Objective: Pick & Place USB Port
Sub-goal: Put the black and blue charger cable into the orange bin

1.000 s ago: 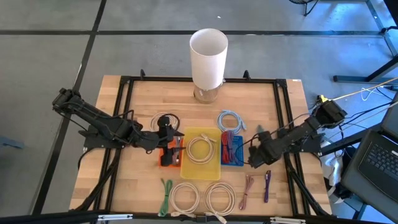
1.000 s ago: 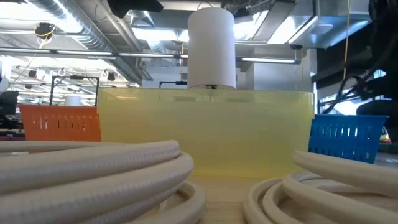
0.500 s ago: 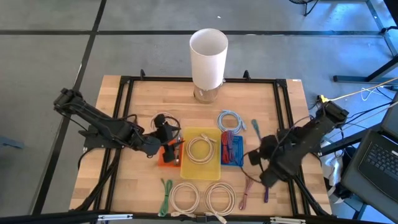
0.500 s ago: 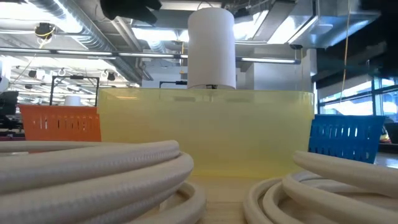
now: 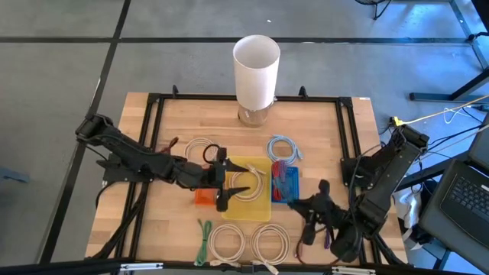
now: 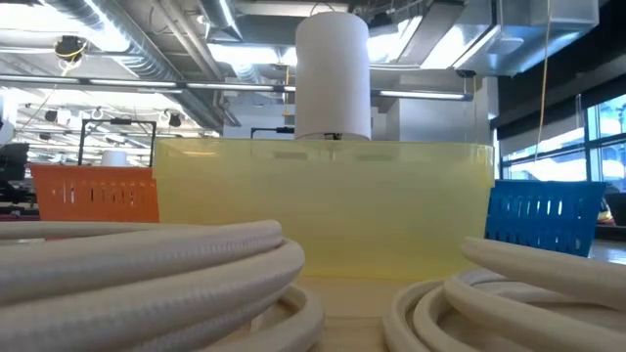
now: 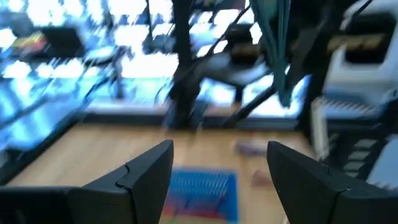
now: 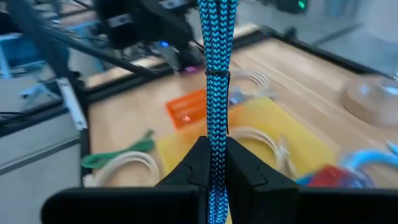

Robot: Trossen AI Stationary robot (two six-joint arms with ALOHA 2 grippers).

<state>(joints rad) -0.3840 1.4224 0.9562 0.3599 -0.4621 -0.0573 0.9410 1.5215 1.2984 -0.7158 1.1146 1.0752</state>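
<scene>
My right gripper [image 8: 214,148] is shut on a blue braided cable [image 8: 216,74]. In the high view it [image 5: 296,203] hovers just off the near right corner of the blue bin [image 5: 284,183]. My left gripper [image 7: 217,168] is open and empty. It [image 5: 224,189] is above the border between the orange bin [image 5: 200,197] and the yellow bin [image 5: 260,205], facing the blue bin [image 7: 202,190]. A white cable coil [image 5: 246,183] lies in the yellow bin. The low view shows no gripper. My right gripper pinches the blue braided cable [image 8: 215,127] between its two fingers. The cable runs straight out past the fingertips, lifted above the bins and the table. Its far end leaves the right wrist view, so which part of its length is held cannot be told.
A tall white cylinder [image 5: 256,69] stands at the far edge. Light-blue [image 5: 284,147] and white [image 5: 197,147] cables lie beyond the bins. Two white coils [image 5: 248,241], a green cable [image 5: 204,233] and purple cables [image 5: 307,229] lie along the near edge.
My right arm has swung toward the near edge, its gripper travelling from beside the blue bin's right side to its near right corner. My left gripper has moved right and slightly nearer, from over the orange bin to the yellow bin's left rim.
</scene>
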